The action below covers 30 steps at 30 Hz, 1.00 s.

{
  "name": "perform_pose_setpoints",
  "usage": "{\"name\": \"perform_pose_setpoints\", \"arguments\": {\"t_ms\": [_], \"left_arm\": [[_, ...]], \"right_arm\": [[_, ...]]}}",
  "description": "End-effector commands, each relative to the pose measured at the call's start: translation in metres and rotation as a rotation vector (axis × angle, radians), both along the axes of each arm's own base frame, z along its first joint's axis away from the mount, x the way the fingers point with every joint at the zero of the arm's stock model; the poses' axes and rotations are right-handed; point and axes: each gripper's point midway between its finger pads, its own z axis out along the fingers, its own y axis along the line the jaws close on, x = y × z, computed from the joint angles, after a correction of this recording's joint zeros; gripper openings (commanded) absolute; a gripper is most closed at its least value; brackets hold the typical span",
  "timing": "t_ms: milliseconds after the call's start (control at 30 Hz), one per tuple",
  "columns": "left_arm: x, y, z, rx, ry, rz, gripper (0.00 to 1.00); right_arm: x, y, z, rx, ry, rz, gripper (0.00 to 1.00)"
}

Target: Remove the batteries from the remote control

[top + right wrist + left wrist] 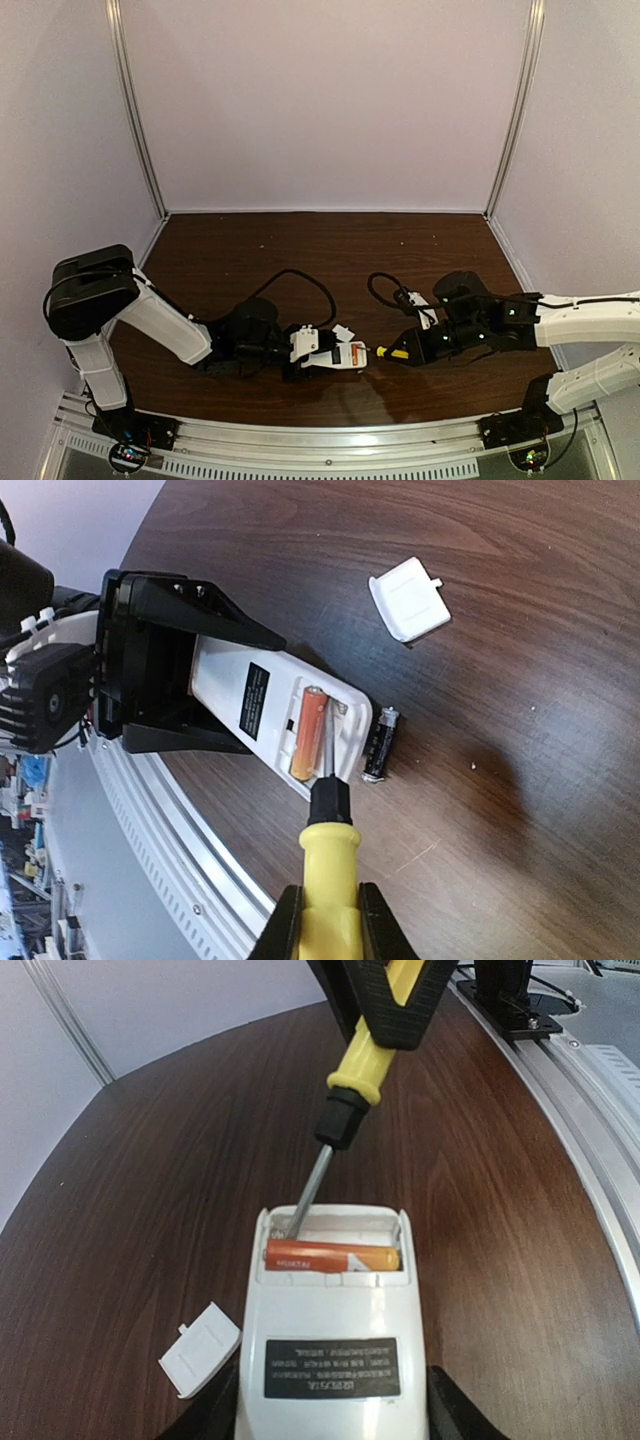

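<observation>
Your right gripper (328, 925) is clamped on the yellow handle of the screwdriver (329, 855), likely so the tip can reach into the open bay and pry. Your left gripper (298, 352) grips the remote (330, 1310) by its sides, steadying it label-up near the middle of the table's (250, 250) near edge. 1 orange battery (332, 1257) sits in the bay beside the tip. The dark battery (379, 742) lies on the wood just beside the remote's open end, and the cover (200, 1348) lies nearby.

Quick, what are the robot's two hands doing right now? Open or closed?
Left gripper: closed on the remote control.
Right gripper: closed on the screwdriver handle.
</observation>
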Motion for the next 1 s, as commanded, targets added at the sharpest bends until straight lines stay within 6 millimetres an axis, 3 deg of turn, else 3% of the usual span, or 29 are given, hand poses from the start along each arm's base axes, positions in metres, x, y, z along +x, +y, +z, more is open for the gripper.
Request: {"name": "perform_pose_setpoints", "arguments": {"t_ms": [0,133,267,433,600,767,967], "left_arm": [[-0.012,-0.013,0.031,-0.111,-0.034,-0.079,0.0],[-0.017,-0.013,0.031,-0.109,-0.023,-0.107,0.0],[-0.024,-0.013,0.031,-0.105,-0.008,-0.147,0.0],[-0.027,-0.014,0.031,-0.105,0.0,-0.166,0.0],[-0.028,-0.013,0.03,-0.102,0.005,-0.17,0.0],[-0.028,-0.011,0.03,-0.104,0.021,-0.184,0.0],[-0.033,-0.007,0.031,-0.112,0.064,-0.24,0.0]], "right_arm": [[0.0,0.018,0.03,0.215,0.086,-0.054,0.0],[-0.009,0.024,0.04,0.262,0.094,0.013,0.0],[-0.014,0.018,0.028,0.151,0.04,0.098,0.0],[0.006,-0.008,-0.001,-0.13,-0.113,0.071,0.0],[0.017,-0.013,-0.01,-0.21,-0.193,0.065,0.0],[0.024,-0.018,-0.005,-0.273,-0.273,0.059,0.0],[0.016,-0.014,0.008,-0.307,-0.367,0.109,0.0]]}}
